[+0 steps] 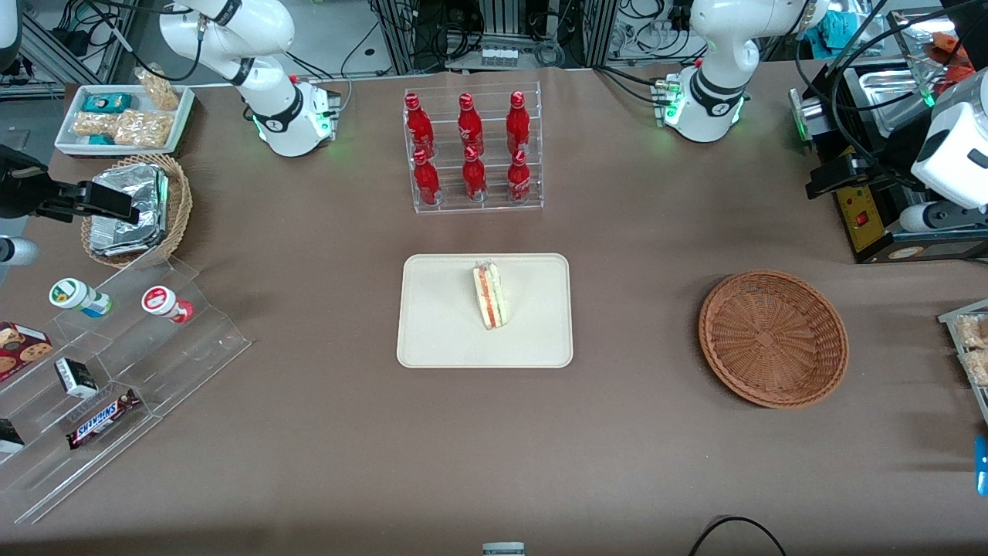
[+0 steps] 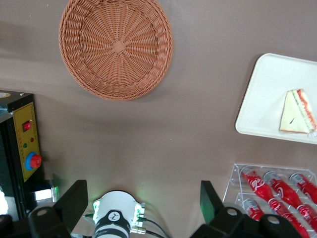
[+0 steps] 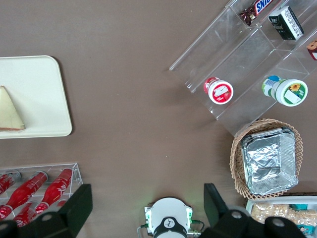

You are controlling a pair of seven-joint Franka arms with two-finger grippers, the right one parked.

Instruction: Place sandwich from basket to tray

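The sandwich lies on the cream tray at the middle of the table, its red, orange and green filling edge showing. The reddish-brown wicker basket sits toward the working arm's end and holds nothing. My gripper hangs raised, farther from the front camera than the basket, near the black control box. It is open wide with only bare tablecloth and the arm's base between its fingers.
A clear rack of red bottles stands just past the tray. A black box with a yellow panel sits beside the gripper. Toward the parked arm's end are a tan basket of foil packets and acrylic snack steps.
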